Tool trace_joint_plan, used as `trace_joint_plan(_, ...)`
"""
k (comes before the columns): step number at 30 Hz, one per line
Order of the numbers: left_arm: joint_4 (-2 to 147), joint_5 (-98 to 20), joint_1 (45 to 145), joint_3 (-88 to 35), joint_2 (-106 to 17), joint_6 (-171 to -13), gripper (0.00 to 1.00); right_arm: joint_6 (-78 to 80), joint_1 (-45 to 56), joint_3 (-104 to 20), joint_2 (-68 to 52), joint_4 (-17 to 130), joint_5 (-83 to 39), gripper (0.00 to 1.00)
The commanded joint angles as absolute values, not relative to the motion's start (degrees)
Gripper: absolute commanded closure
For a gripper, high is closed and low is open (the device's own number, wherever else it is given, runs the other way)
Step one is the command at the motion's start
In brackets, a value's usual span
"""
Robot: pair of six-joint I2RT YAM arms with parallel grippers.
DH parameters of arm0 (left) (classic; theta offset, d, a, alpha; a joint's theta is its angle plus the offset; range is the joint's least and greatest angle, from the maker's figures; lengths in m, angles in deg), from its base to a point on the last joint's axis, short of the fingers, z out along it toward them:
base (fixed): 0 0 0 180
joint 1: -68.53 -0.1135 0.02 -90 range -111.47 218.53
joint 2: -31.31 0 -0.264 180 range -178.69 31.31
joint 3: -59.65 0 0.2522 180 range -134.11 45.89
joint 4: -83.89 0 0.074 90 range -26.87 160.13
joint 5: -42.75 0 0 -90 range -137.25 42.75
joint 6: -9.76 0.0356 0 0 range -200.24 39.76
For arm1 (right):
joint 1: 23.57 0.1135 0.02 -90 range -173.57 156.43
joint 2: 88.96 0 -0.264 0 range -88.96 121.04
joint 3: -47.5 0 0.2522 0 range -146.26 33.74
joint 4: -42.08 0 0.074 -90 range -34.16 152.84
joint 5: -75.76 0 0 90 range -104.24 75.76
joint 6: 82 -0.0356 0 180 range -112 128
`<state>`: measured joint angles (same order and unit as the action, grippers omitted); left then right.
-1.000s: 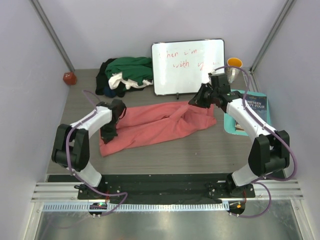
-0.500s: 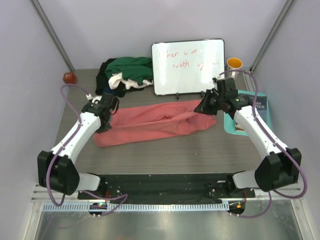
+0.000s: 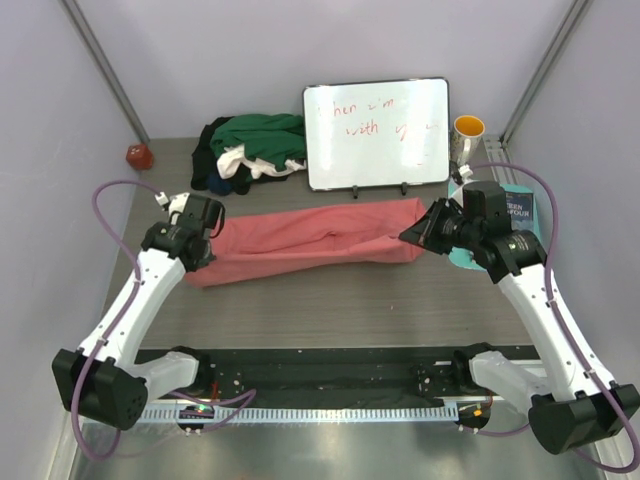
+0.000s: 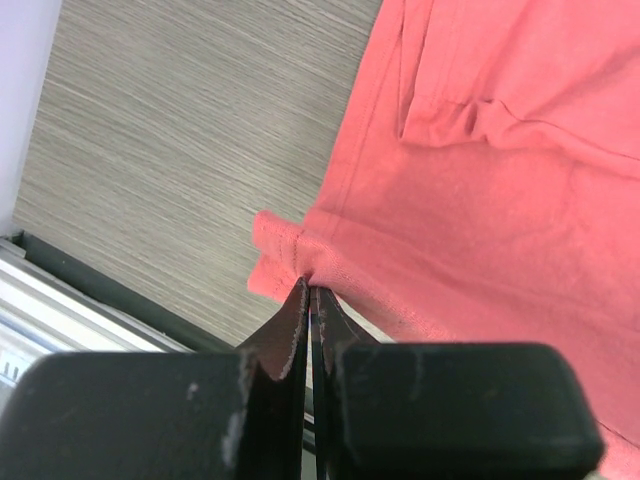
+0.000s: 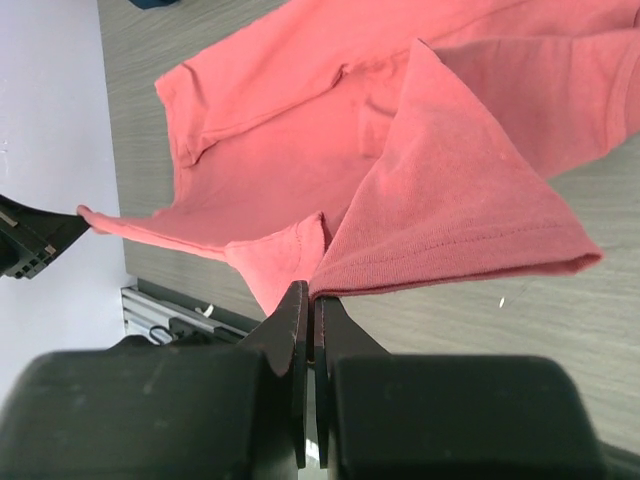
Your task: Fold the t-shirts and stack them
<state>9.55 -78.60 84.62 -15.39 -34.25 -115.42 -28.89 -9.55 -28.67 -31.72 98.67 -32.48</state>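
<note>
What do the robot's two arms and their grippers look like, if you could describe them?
Both the left arm and right arm have white link shells with black joints and a purple cable looping alongside. The left gripper and right gripper are black, thin-tipped and scuffed.

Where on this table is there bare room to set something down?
The widest bare strip of table lies in front of the pink shirt, along the near edge. A small patch sits beside the red object, back left. The back is crowded: shirt pile, whiteboard, mug.
</note>
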Motion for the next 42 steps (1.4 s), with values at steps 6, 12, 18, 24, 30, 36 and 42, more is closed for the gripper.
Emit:
trace_joint_plan(6, 8.78, -79.59, 84.61, -16.42, -31.80, -114.08, 1.00, -32.26, -9.68, -29.45, -35.08, 108.12, -33.40, 0.99)
trace_joint_plan(12, 9.12, -80.21, 84.61, -18.36, -33.65, -114.70, 1.00, -34.01, -9.68, -35.24, -36.83, 117.71, -28.76, 0.99)
trace_joint_plan(18, 10.09, -79.59, 84.61, -17.92, -33.29, -113.82, 1.00, -39.81, -9.68, -33.59, -42.63, 120.53, -26.11, 0.99)
trace_joint_plan(24, 10.18, -79.07, 84.61, -17.66, -33.91, -113.20, 1.00, -43.42, -9.68, -30.07, -46.15, 119.82, -27.07, 0.99)
trace_joint_plan(30, 11.94, -79.77, 84.61, -16.52, -34.70, -112.41, 1.00, -42.64, -9.68, -28.84, -44.05, 118.77, -28.75, 0.99)
trace_joint_plan(36, 12.73, -78.36, 84.61, -18.80, -39.17, -111.36, 1.00, -38.86, -9.68, -28.31, -38.34, 117.81, -29.80, 0.98)
trace_joint_plan(42, 13.79, -78.45, 84.70, -22.49, -45.77, -109.86, 1.00, -33.58, -9.68, -31.38, -29.38, 117.10, -28.66, 0.95)
